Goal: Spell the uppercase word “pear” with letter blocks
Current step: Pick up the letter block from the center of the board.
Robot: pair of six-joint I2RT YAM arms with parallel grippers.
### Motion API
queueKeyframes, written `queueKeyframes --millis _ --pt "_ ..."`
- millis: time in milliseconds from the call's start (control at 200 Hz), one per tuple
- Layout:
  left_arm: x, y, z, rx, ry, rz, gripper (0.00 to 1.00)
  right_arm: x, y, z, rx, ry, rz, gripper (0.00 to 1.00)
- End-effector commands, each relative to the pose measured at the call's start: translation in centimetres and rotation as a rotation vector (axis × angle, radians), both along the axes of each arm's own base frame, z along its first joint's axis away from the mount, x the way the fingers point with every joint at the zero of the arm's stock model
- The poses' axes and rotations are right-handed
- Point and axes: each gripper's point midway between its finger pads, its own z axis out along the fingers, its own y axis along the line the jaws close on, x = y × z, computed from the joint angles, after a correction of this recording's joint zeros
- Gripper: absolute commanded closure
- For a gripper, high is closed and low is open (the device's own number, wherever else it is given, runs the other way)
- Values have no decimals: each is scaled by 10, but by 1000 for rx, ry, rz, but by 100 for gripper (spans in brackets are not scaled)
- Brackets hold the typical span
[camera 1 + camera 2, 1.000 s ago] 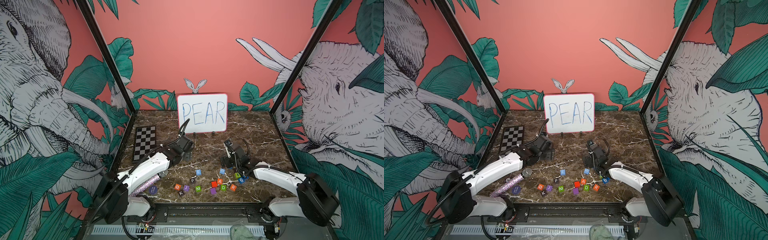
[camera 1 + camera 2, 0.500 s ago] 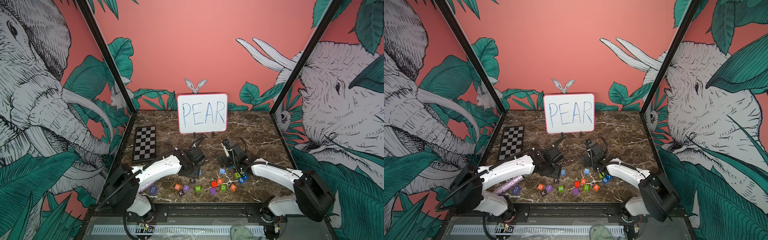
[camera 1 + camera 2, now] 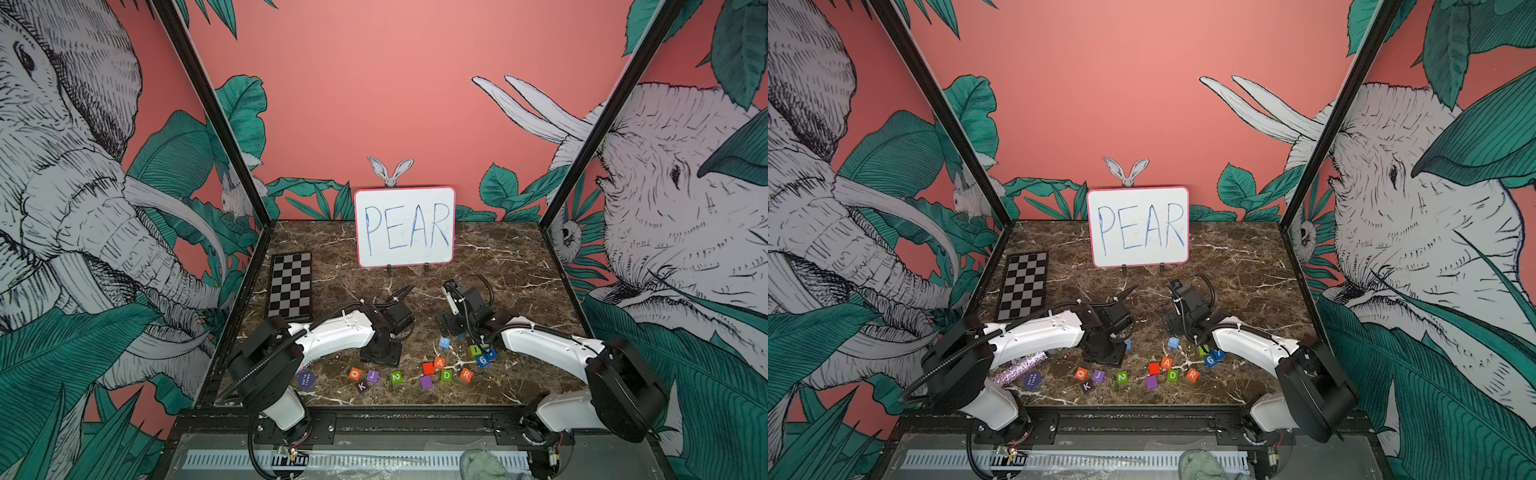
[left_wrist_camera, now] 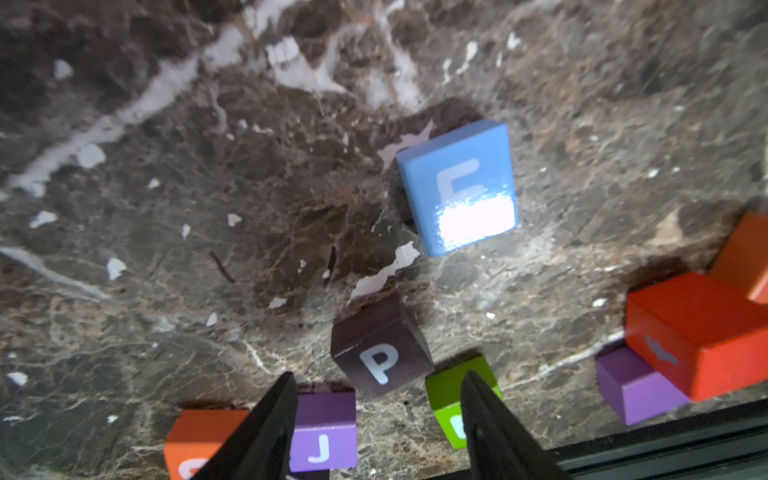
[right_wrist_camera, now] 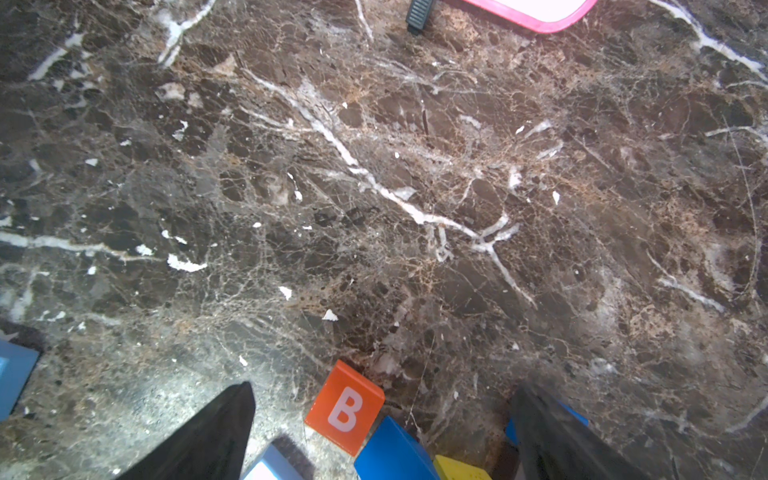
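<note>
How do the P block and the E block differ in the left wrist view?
The P block is dark brown; the E block is light blue. P lies close ahead of the left fingers, E farther out. P's letter reads clearly; glare washes out half of E's. Both are cubes with white capitals, lying free on the marble.

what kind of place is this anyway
Probably a staged robot test cell, not a home: a left arm and right arm mounted at a marble tabletop, jungle mural walls, and a whiteboard cueing letter blocks.
</note>
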Motion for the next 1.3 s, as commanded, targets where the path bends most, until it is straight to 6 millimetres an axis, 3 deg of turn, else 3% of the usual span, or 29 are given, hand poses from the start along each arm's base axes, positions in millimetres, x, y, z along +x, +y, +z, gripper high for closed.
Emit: queueKeyframes --millis 0,400,900,1100,1290 --pt "-6 4 -9 18 23 -6 38 -2 0 -9 -18 11 5 1" --pt "-5 6 -14 53 28 -38 52 2 4 -24 -30 42 3 1" --pt "-1 5 -14 55 11 -38 63 3 9 -23 3 38 3 1" --pt "10 3 -6 54 -40 -29 64 5 18 -17 52 20 23 1" --pt "33 3 2 47 -106 1 65 12 25 -13 88 1 22 1"
